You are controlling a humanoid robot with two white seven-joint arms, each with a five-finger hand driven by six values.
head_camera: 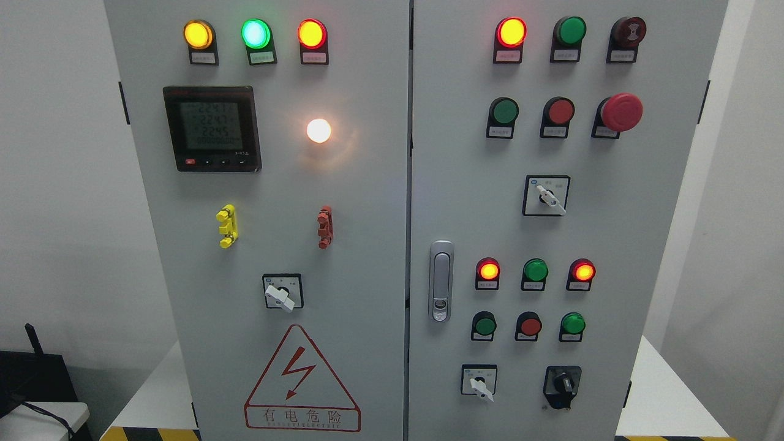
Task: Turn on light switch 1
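**Panel in front of me, no hands in view**

From the head cam I see the grey metal electrical cabinet [367,202] filling the frame, w/ two doors. Neither robot hand shows, so I cannot tell if fingers are apart or together.

Left door: top row has three round lamps, all lit: amber lamp [198,34], green lamp [256,33], red lamp [312,33]. Below them sits the black square digital meter [212,128] w/ a pale display, digits too small to read surely. Right of it a white round light [318,130] glows bright. Lower down are a yellow plastic clip [226,225] and a red plastic clip [324,226], then the white-handled rotary switch on a square plate [282,293], its handle pointing down-right. Under this is the red triangle warning sign w/ a lightning bolt [301,383].

I cannot tell which switch is "1"; labels are too small.

Right door: a silver door latch [440,280] near the left edge, a red mushroom emergency button [621,112] upper right, a second white-handled rotary switch [547,196] in the middle, a third one [479,381] at bottom, just beside a black rotary knob [562,386].
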